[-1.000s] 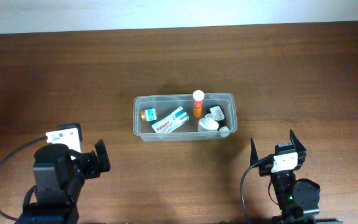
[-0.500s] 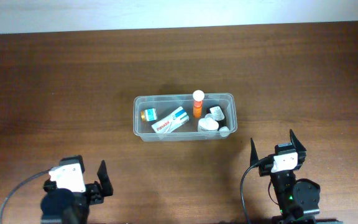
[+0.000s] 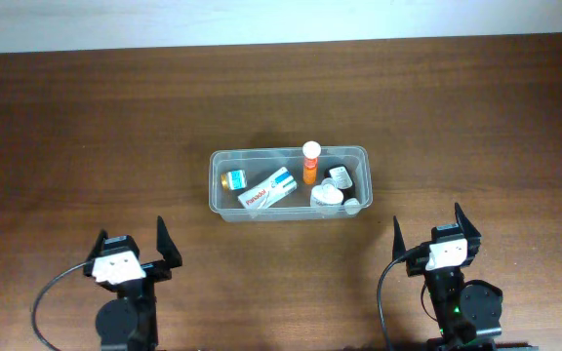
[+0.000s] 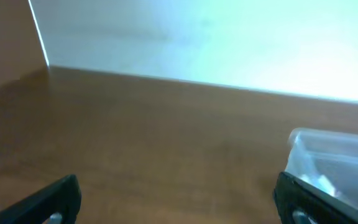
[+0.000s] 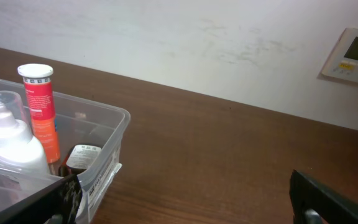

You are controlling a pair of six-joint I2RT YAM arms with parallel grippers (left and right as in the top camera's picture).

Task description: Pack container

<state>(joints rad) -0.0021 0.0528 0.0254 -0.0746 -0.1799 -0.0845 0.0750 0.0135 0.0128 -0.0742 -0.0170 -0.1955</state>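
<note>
Container (image 3: 215, 185) is sitting mid-frame. Left gripper (image 3: 130, 234) & right gripper (image 3: 427, 222) are hovering at bottom L/R corners, both spread, empty.

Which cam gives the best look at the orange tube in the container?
Right wrist: the orange tube stands upright, side-on, white cap and label visible. Overhead shows it small, from above. Left wrist catches only a corner of the container; no tube.

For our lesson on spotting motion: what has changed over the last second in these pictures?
The left gripper drew back toward the near edge of the table and shifted a little right, ending open and empty. Nothing was grasped or released. The right gripper and the container stayed put.
</note>
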